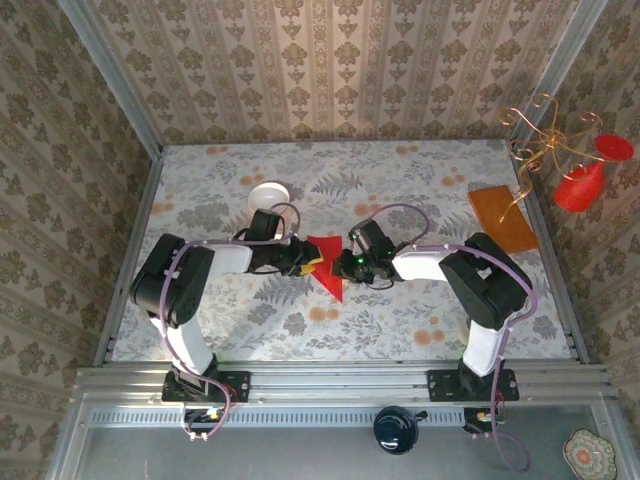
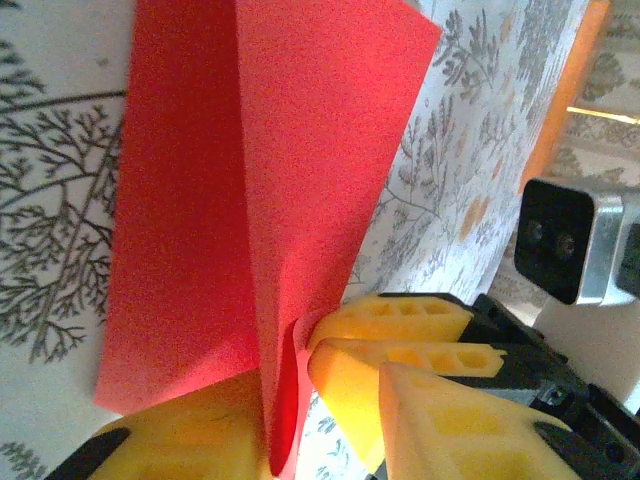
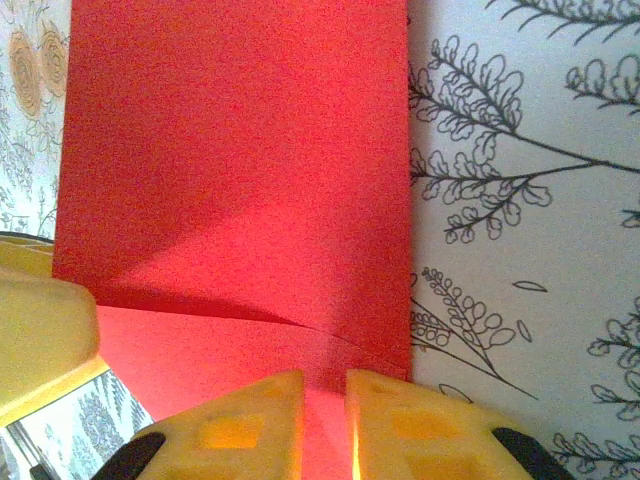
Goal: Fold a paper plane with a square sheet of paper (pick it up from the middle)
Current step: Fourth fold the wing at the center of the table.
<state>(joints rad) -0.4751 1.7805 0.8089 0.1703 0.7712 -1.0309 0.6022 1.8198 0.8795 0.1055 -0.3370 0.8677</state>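
The red sheet of paper (image 1: 327,268) lies part-folded on the flowered table (image 1: 420,200) between the two arms, with one flap standing up. The right gripper (image 3: 325,432) rests its tips on it, the fingers almost meeting on it. The left gripper (image 2: 320,425) straddles the raised crease, its jaws slightly parted, with a gap showing beside the paper.

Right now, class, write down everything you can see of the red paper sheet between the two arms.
The red sheet is thin, matte, plain paper, partly folded: from above it reads as a triangle pointing toward the arms' bases, and close up one layer overlaps another along a slanted crease. It lies mid-table on the floral tabletop. One edge runs between the yellow fingers of the left tool; the right tool rests its nearly closed tips on it.
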